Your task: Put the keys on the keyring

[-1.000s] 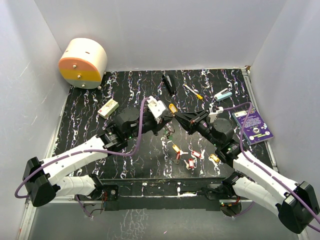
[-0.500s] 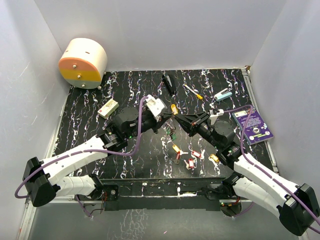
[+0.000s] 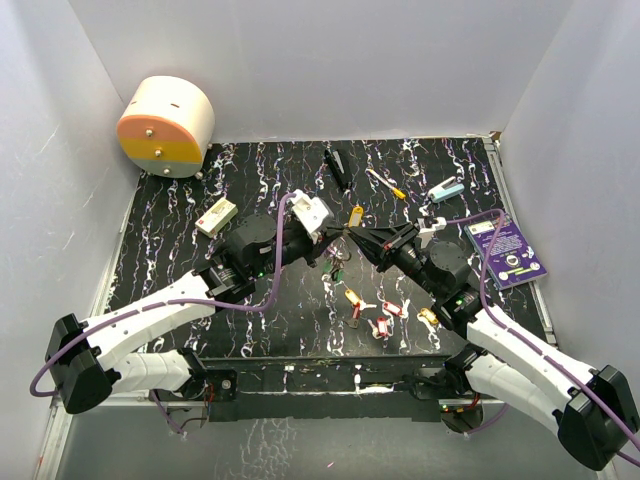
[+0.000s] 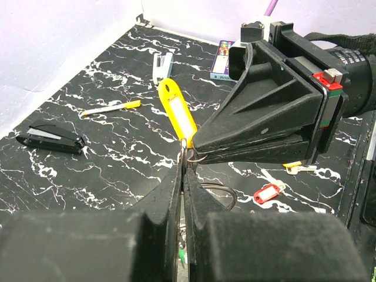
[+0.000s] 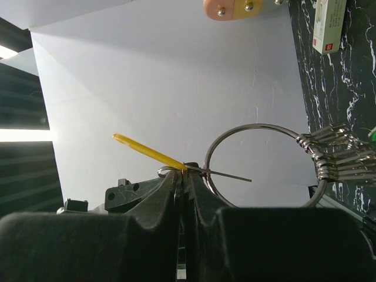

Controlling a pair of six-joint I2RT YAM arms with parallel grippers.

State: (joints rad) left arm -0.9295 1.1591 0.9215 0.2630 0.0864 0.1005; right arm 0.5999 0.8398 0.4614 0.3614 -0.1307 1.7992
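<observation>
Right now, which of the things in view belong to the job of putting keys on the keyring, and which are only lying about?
Belong to the job: keyring, yellow-tagged key held up at it, loose keys with red and yellow heads.

Lying about: pen, black stapler, purple card, small box, orange-and-cream drum, pale blue tool.

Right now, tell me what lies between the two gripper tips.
In the left wrist view, only the loop of the yellow key and the keyring wire lie between left gripper and right gripper.
</observation>
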